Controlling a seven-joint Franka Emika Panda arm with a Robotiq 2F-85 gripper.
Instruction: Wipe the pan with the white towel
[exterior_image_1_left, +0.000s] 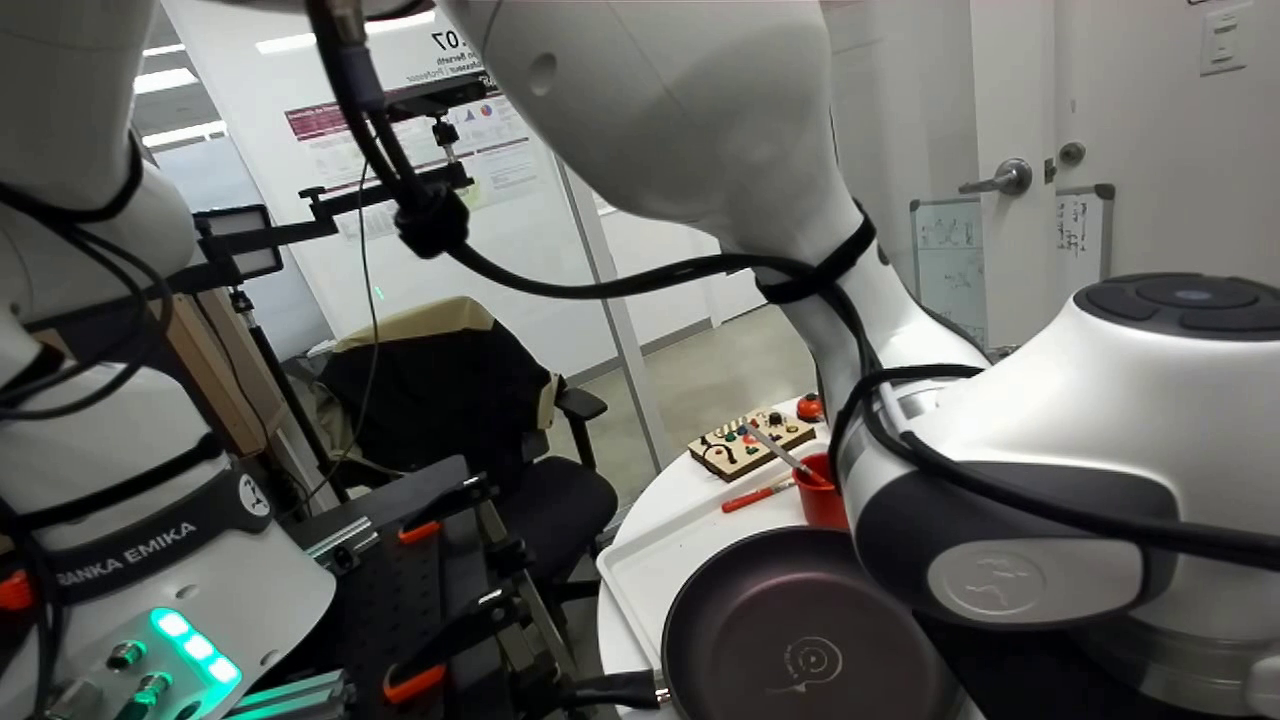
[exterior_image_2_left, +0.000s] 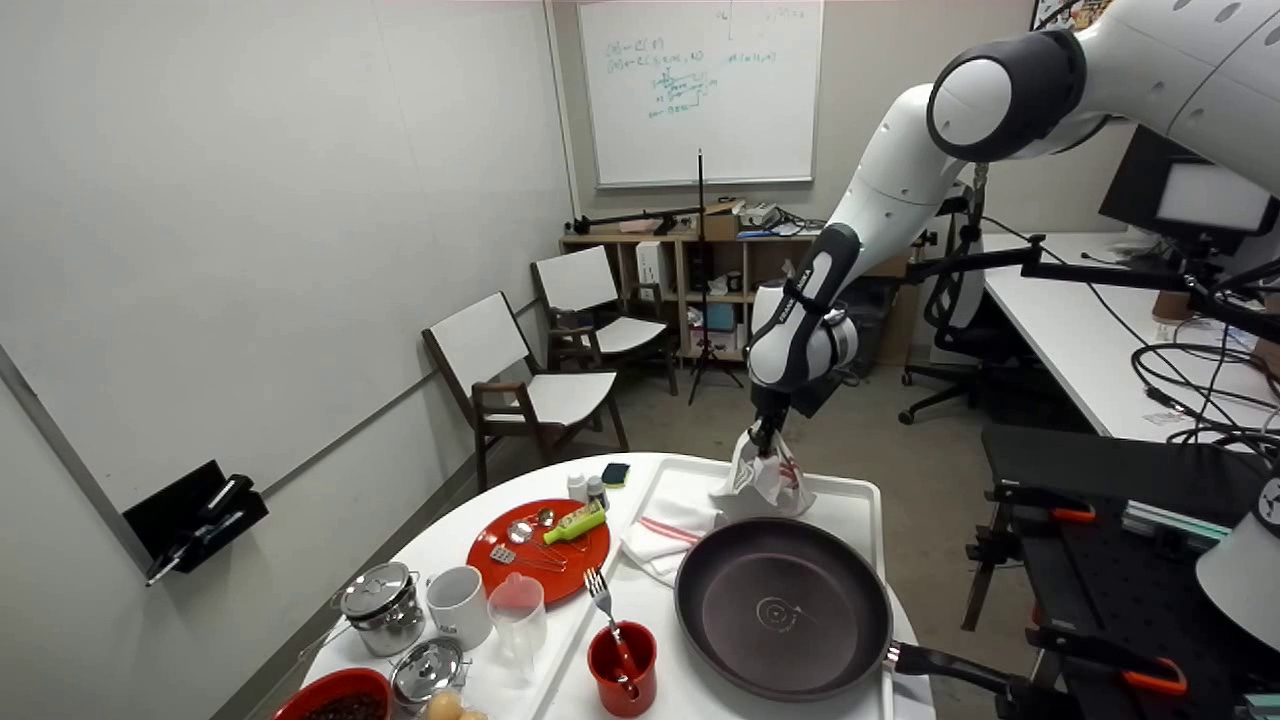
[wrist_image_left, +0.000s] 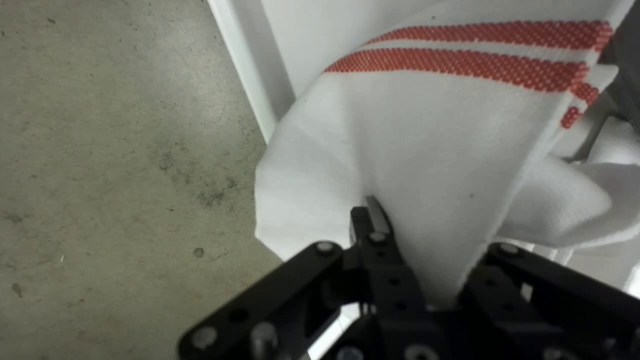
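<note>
The dark round pan (exterior_image_1_left: 750, 650) (exterior_image_2_left: 760, 570) shows in both exterior views, on a white tray, its black handle toward the workbench. My gripper (exterior_image_2_left: 767, 440) is behind the pan, over the tray's far part. It is shut on the white towel (exterior_image_2_left: 770, 487), which has red stripes and hangs bunched below the fingers, beside the pan's far rim. In the wrist view the gripper (wrist_image_left: 422, 245) has the towel (wrist_image_left: 440, 135) between its fingers; the cloth hides the right fingertip. White striped cloth (exterior_image_2_left: 665, 530) also lies left of the pan; I cannot tell whether it is the same towel.
A red cup (exterior_image_2_left: 622, 665) with a fork stands close to the pan. A red plate (exterior_image_2_left: 500, 530) with utensils and a green bottle lies to the left. The white tray (exterior_image_2_left: 868, 510) has a raised rim at the round table's edge. Black clamps (exterior_image_1_left: 470, 630) sit near the pan handle.
</note>
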